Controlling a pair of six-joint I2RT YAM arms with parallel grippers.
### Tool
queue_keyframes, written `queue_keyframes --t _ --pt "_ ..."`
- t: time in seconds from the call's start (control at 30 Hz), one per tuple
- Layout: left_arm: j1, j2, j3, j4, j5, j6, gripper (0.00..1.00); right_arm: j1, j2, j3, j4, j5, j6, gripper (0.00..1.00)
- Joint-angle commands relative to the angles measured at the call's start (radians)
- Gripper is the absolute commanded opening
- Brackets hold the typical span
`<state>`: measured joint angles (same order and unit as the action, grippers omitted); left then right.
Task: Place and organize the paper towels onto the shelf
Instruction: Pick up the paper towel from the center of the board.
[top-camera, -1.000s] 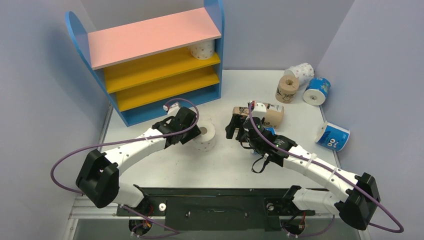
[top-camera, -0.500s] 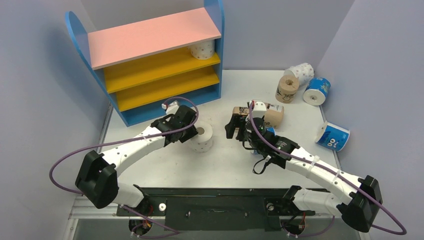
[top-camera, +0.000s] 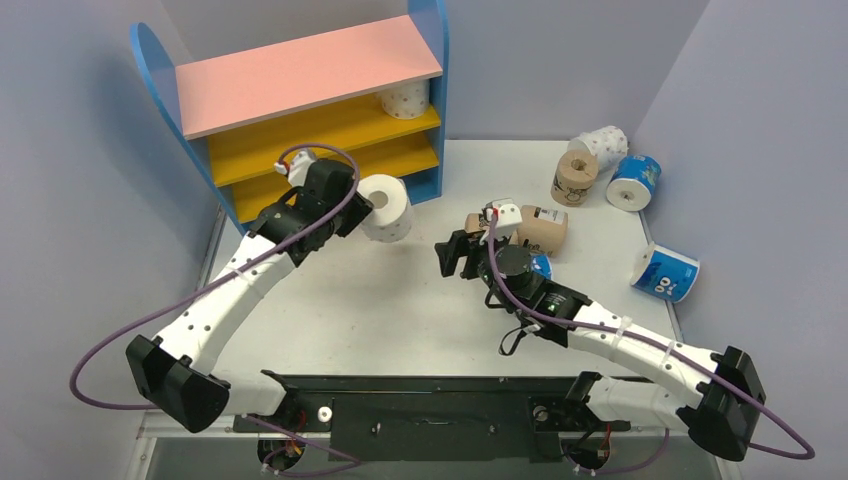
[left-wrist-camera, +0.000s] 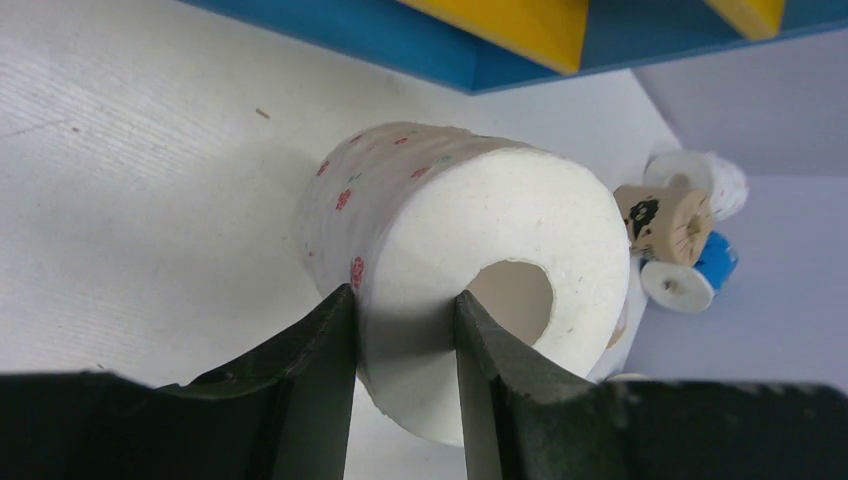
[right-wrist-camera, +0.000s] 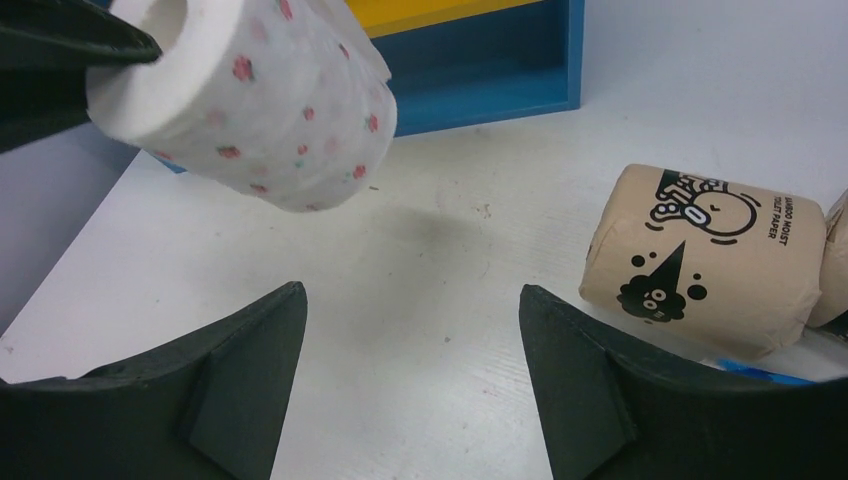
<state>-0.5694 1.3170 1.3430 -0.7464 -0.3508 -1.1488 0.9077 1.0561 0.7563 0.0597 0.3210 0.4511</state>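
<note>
My left gripper (top-camera: 360, 208) (left-wrist-camera: 400, 300) is shut on a white dotted paper towel roll (top-camera: 387, 206) (left-wrist-camera: 470, 230). It pinches the roll's wall, one finger outside and the other at the hollow core. The roll hangs above the table by the lower right corner of the shelf (top-camera: 310, 75), and also shows in the right wrist view (right-wrist-camera: 250, 110). Another dotted roll (top-camera: 405, 99) stands on the upper yellow board. My right gripper (top-camera: 452, 257) (right-wrist-camera: 410, 290) is open over bare table, left of a tan cartoon-print roll (top-camera: 543, 228) (right-wrist-camera: 700, 260).
At the back right lie a tan roll (top-camera: 574, 177), a dotted roll (top-camera: 603, 145) and a blue-and-white roll (top-camera: 634, 181). Another blue-and-white roll (top-camera: 664, 271) lies near the right wall. A second tan roll (top-camera: 478, 224) and a blue one (top-camera: 540, 265) sit by my right arm.
My left gripper shut on the dotted roll and lifted it off the table, up and back toward the shelf. My right gripper slid slightly left, still open.
</note>
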Motion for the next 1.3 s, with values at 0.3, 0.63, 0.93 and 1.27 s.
queue_keyframes --t 0.3,0.63,0.93,1.27 --pt "0.116 0.101 0.386 -0.078 -0.044 -0.079 0.01 0.003 0.106 -0.006 0.385 -0.004 -0.120 0.74" --pt "0.166 0.236 0.600 -0.160 -0.029 -0.058 0.01 0.005 0.314 0.077 0.559 -0.078 -0.159 0.74" --pt "0.206 0.319 0.724 -0.201 -0.013 -0.045 0.01 0.011 0.372 0.055 0.705 -0.083 -0.155 0.73" --pt "0.205 0.331 0.762 -0.220 -0.008 -0.037 0.00 0.006 0.407 0.070 0.734 -0.040 -0.178 0.73"
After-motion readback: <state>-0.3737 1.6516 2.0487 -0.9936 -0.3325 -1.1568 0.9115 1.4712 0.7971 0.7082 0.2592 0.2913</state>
